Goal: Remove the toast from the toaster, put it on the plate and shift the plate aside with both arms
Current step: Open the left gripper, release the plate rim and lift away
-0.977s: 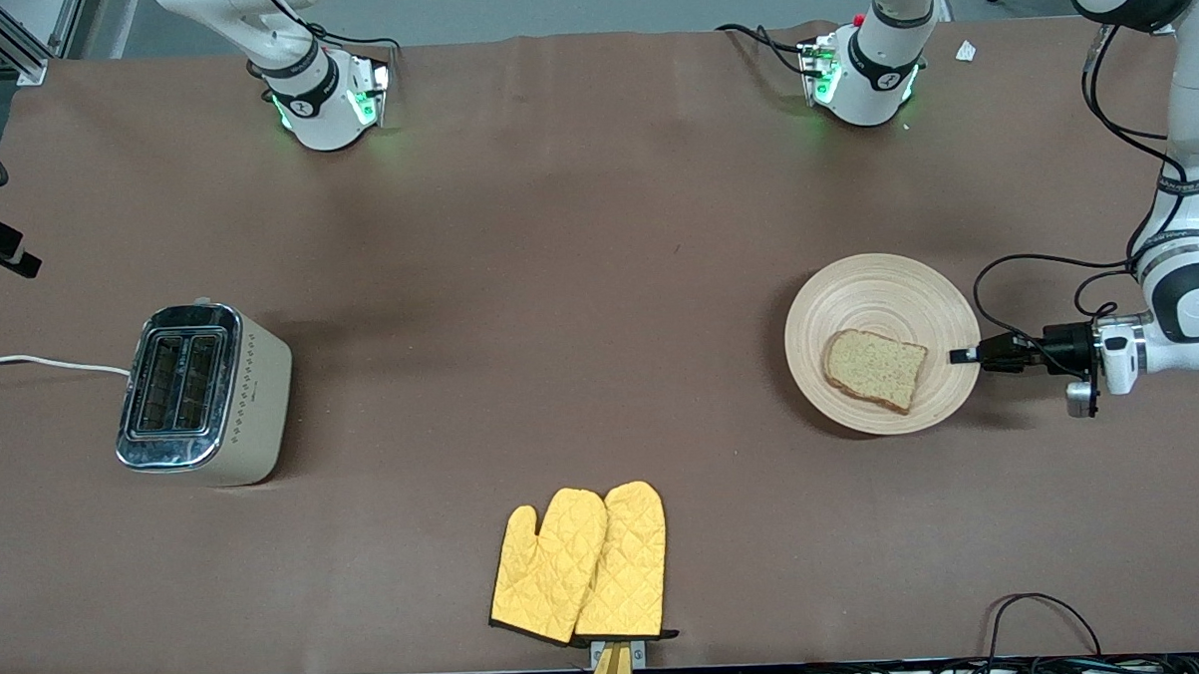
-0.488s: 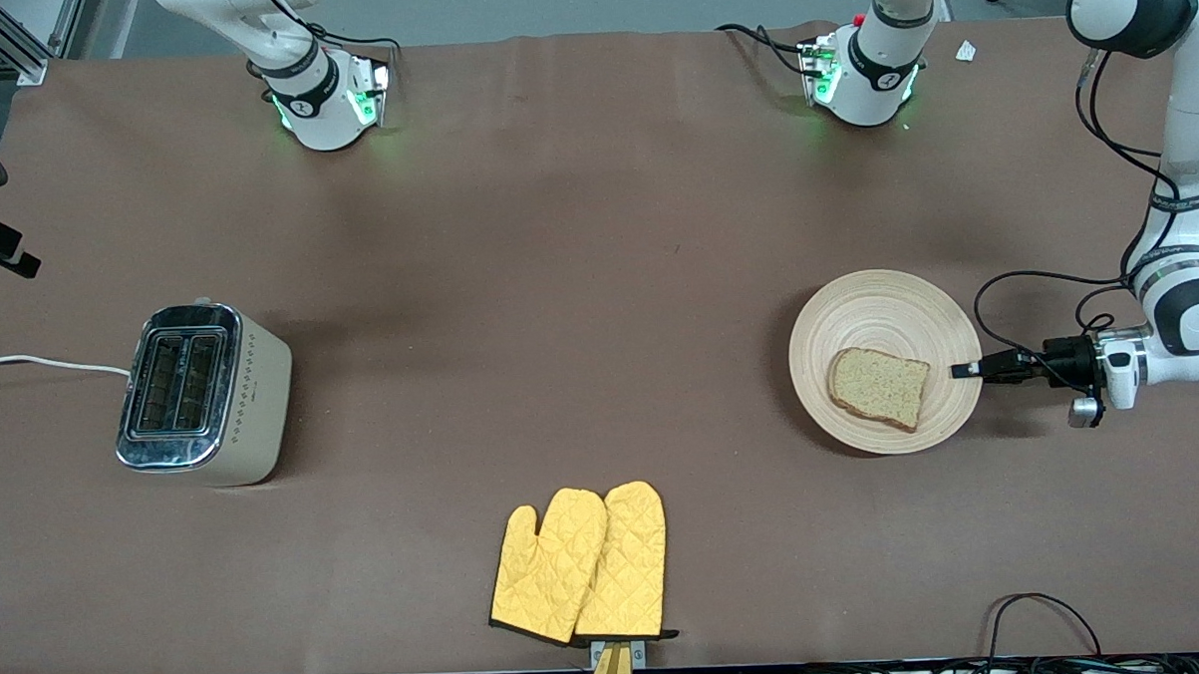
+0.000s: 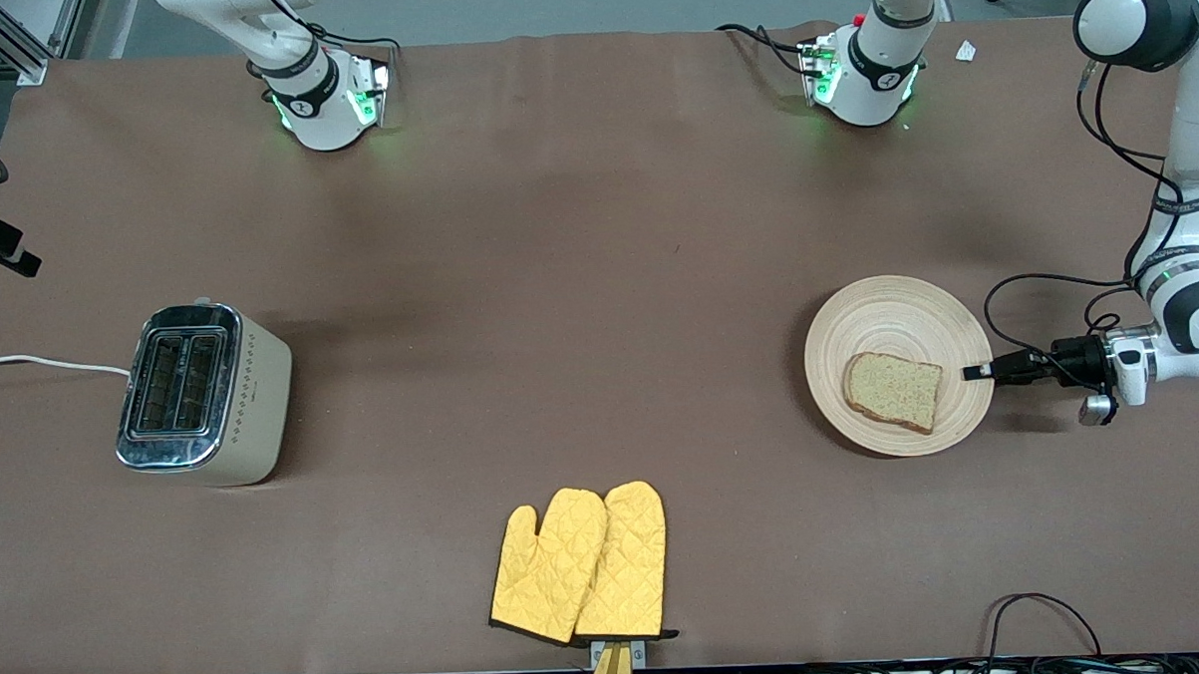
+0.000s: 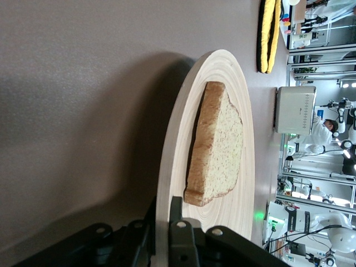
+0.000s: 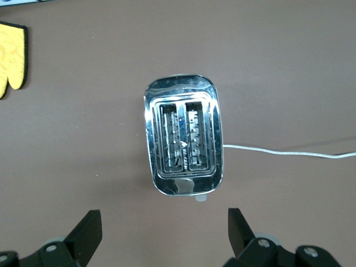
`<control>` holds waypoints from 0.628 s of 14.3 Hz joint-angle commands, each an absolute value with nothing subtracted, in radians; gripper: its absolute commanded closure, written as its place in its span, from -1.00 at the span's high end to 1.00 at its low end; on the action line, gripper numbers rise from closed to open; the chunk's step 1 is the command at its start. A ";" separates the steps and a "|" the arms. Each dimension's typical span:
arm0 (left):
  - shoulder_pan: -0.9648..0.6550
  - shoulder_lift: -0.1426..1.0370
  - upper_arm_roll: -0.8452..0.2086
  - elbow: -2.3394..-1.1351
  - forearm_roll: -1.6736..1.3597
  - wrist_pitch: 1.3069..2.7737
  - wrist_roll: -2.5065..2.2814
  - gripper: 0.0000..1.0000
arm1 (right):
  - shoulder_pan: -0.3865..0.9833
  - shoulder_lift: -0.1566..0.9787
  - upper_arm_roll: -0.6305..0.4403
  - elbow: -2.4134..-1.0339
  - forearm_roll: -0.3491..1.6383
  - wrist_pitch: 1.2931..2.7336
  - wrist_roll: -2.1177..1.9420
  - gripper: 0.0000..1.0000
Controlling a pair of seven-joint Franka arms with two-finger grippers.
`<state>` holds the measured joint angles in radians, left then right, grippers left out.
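Note:
The round wooden plate lies toward the left arm's end of the table, with the toast lying flat on it. My left gripper is shut on the plate's rim at the side toward the left arm's end. In the left wrist view the jaws pinch the rim of the plate, one above and one below, close to the toast. My right gripper is open and empty, high over the toaster. Its fingers show at the left edge of the front view.
The silver toaster with two empty slots stands toward the right arm's end, its white cord running off the table. Two yellow oven mitts lie at the table's edge nearest the front camera. Cables trail from the left wrist.
My left gripper has drawn the plate with the toast toward the left arm's end and a little nearer the front camera. Nothing else has moved.

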<state>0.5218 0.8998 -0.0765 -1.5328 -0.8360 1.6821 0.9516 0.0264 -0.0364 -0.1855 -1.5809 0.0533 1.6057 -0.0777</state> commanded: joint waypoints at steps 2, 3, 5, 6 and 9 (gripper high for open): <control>0.532 0.911 -0.084 -1.506 -0.859 1.655 0.974 0.77 | 0.034 -0.043 -0.179 -1.571 0.055 1.568 -0.087 1.00; 0.534 0.911 -0.084 -1.508 -0.864 1.667 0.980 1.00 | 0.031 -0.044 -0.181 -1.571 0.055 1.565 -0.090 1.00; 0.529 0.897 -0.083 -1.505 -0.845 1.674 0.976 1.00 | 0.026 -0.043 -0.184 -1.557 0.055 1.565 -0.091 1.00; 0.528 0.887 -0.080 -1.503 -0.824 1.675 0.967 1.00 | 0.022 -0.043 -0.186 -1.548 0.054 1.566 -0.091 1.00; 0.525 0.884 -0.078 -1.461 -0.729 1.697 0.882 1.00 | 0.020 -0.043 -0.186 -1.543 0.052 1.566 -0.091 1.00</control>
